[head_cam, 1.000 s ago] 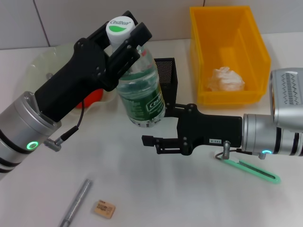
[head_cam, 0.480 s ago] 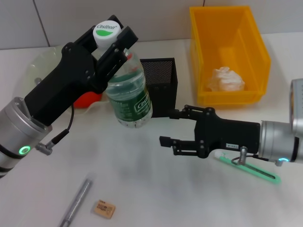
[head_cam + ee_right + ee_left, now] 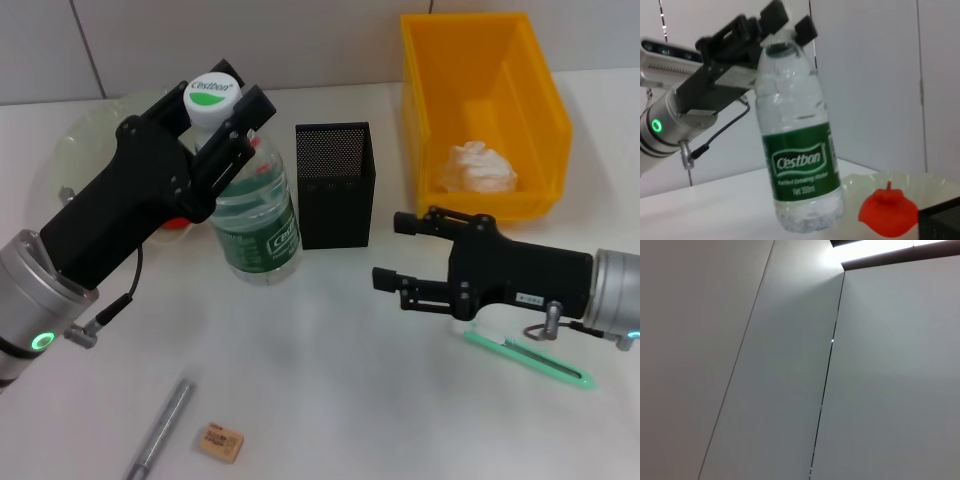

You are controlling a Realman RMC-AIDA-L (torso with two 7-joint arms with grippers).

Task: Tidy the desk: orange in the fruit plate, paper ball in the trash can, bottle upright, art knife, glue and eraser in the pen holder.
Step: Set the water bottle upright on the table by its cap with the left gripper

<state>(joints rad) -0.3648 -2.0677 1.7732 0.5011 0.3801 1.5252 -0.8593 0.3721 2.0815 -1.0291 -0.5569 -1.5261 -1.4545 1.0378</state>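
My left gripper [image 3: 218, 112] is shut on the neck of the clear, green-labelled bottle [image 3: 255, 222], just under its white cap. The bottle [image 3: 800, 145] hangs slightly tilted with its base well above the table, left of the black mesh pen holder [image 3: 335, 185]. My right gripper [image 3: 391, 250] is open and empty, right of the holder. The orange [image 3: 888, 210] lies in the pale-green fruit plate [image 3: 935, 182], mostly hidden behind my left arm in the head view. The paper ball [image 3: 480, 168] is in the yellow trash can [image 3: 480, 60]. The tan eraser [image 3: 219, 442] lies near the front edge.
A slim green art knife [image 3: 527, 360] lies under my right forearm. A grey stick [image 3: 160, 430] rests beside the eraser at the front left. The fruit plate [image 3: 75, 150] sits at the back left. The left wrist view shows only a wall.
My left arm has carried the bottle left and down, bringing it closer to upright beside the pen holder. My right gripper has drawn back to the right, still open.
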